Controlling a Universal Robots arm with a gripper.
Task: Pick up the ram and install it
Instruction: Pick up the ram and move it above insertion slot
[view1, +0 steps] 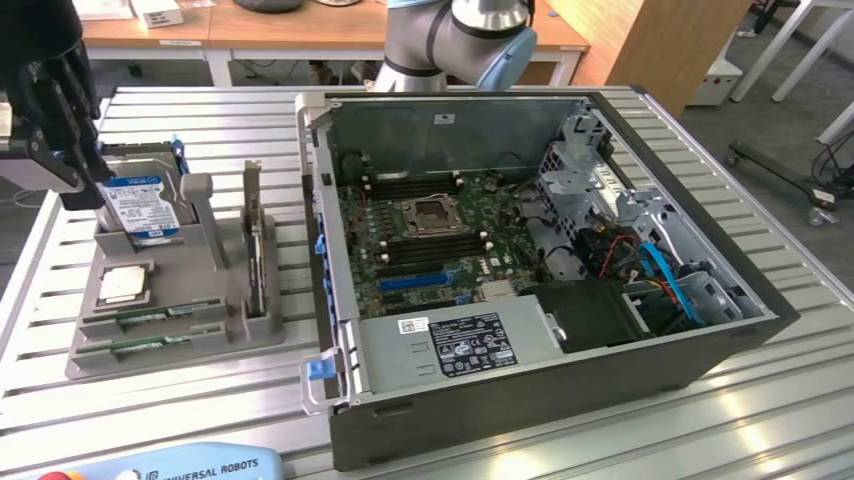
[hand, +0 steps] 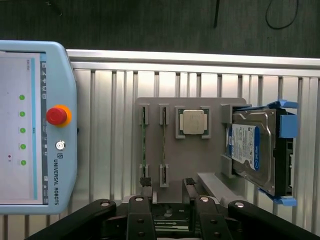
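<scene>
Two rams lie side by side in slots of the grey fixture (view1: 200, 335): one ram (view1: 150, 316) and its twin (view1: 144, 344). In the wrist view they show edge-on as thin green strips, one ram (hand: 162, 145) and the other (hand: 143, 145). My gripper (view1: 74, 185) hangs high above the fixture, roughly over the rams. In the wrist view the gripper (hand: 167, 192) is open, its two dark fingertips (hand: 146, 187) apart with nothing between them.
The fixture also holds a blue-labelled hard drive (hand: 255, 150), a square silver processor (hand: 194, 121) and an upright board (view1: 251, 240). The open computer case (view1: 534, 400) with its motherboard (view1: 427, 235) stands to the exterior view's right. A teach pendant (hand: 30, 130) lies beside the fixture.
</scene>
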